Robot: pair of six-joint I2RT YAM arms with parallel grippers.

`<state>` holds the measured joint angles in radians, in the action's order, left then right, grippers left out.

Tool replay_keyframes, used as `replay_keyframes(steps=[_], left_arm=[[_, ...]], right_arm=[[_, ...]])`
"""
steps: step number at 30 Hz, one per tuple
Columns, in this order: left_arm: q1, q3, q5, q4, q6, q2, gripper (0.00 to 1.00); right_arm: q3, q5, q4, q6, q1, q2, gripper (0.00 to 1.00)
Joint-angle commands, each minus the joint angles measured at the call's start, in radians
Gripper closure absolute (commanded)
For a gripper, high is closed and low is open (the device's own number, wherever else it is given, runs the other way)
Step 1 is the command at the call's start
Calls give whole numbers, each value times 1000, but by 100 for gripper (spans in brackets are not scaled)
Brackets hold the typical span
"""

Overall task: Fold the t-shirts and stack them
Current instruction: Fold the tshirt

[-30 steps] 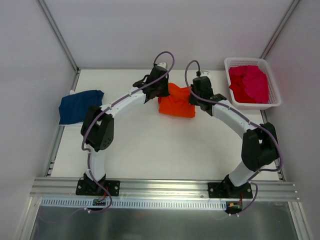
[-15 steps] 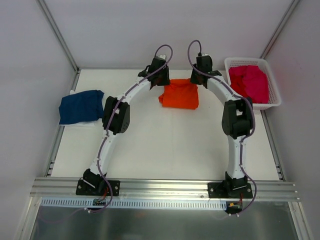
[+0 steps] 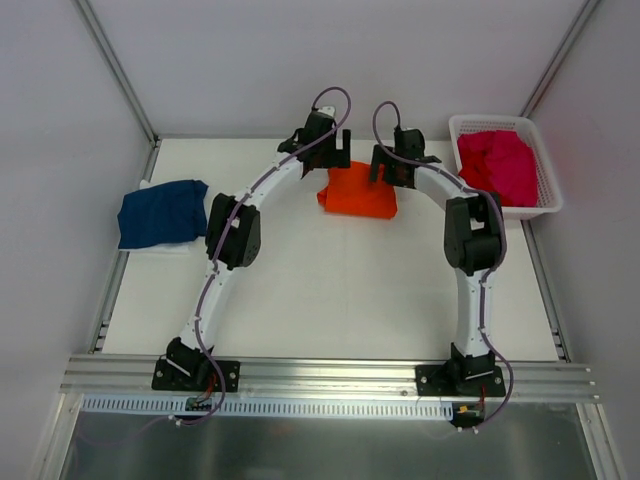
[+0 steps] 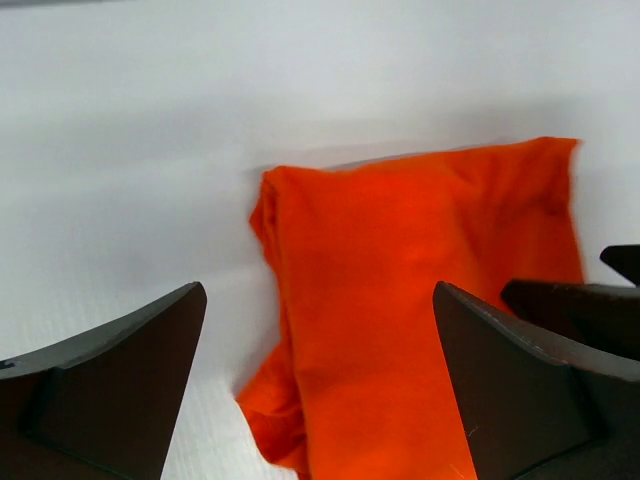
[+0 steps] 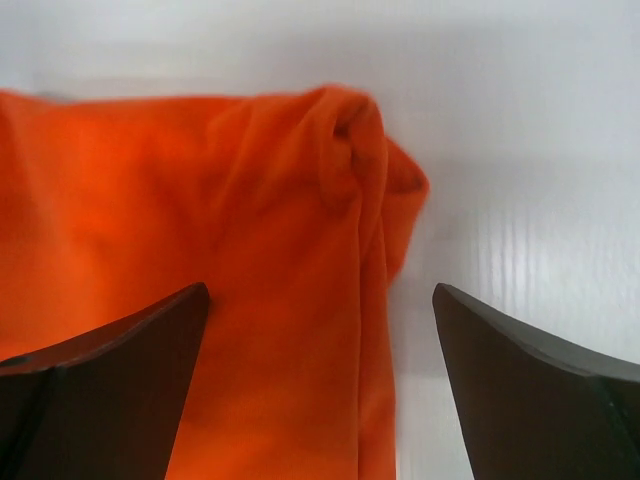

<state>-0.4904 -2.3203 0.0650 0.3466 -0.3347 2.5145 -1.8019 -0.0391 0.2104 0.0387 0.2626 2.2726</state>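
Folded orange t-shirt (image 3: 358, 196) beneath left gripper (image 3: 338, 152), right gripper (image 3: 380, 163) at its far corners; both spread apart.

High fixed view plus two close wrist views, all meeting on the orange t-shirt (image 3: 358, 192).
Top external: from above and behind the arm bases (image 3: 195, 375), tilted down over the whole table (image 3: 330, 290), far off, shirt small at upper centre. Left wrist: very near, aimed past the left gripper's fingers (image 4: 110, 390) in the bottom corners, shirt filling centre and right. Right wrist: equally near, past the right gripper's fingers (image 5: 540, 390), same shirt filling left and centre. Shared by all three: that cloth and the table beside it.
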Motion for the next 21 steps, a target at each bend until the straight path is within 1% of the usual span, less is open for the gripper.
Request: replay_keyframes(steps=[1, 2, 3, 4, 5, 6, 7, 8, 9, 10, 11, 16, 17, 21], left_arm=[[-49, -25, 45, -38, 75, -184, 1], [-71, -18, 70, -40, 80, -200, 1], [-82, -11, 76, -40, 86, -222, 5], [-91, -1, 78, -40, 85, -235, 11], [-105, 9, 79, -40, 77, -244, 26], [-112, 15, 82, -40, 65, -256, 64], [-117, 30, 76, -38, 54, -261, 79], [-120, 39, 65, -38, 43, -263, 90], [-125, 48, 44, -38, 24, -261, 100], [-126, 76, 38, -38, 13, -261, 100], [-128, 90, 32, -38, 2, -260, 100], [-129, 180, -30, -38, -73, -220, 100], [-129, 193, -40, -38, -96, -206, 100], [-132, 272, -70, -40, -148, -195, 100]], right_arm=[[96, 28, -138, -30, 7, -266, 0], [146, 27, -146, -30, 15, -295, 1], [163, 25, -146, -31, 20, -321, 1], [179, 28, -143, -30, 23, -361, 1], [194, 28, -141, -30, 27, -375, 1], [220, 28, -135, -30, 29, -386, 2], [226, 28, -131, -31, 33, -398, 9], [240, 75, -129, -30, 36, -400, 20], [255, 85, -129, -22, 38, -397, 59], [256, 97, -120, -10, 40, -377, 78], [250, 114, -105, -2, 40, -361, 99], [210, 235, -69, 62, 43, -246, 100], [202, 281, -57, 75, 44, -205, 100], [211, 309, -46, 125, 55, -160, 100]])
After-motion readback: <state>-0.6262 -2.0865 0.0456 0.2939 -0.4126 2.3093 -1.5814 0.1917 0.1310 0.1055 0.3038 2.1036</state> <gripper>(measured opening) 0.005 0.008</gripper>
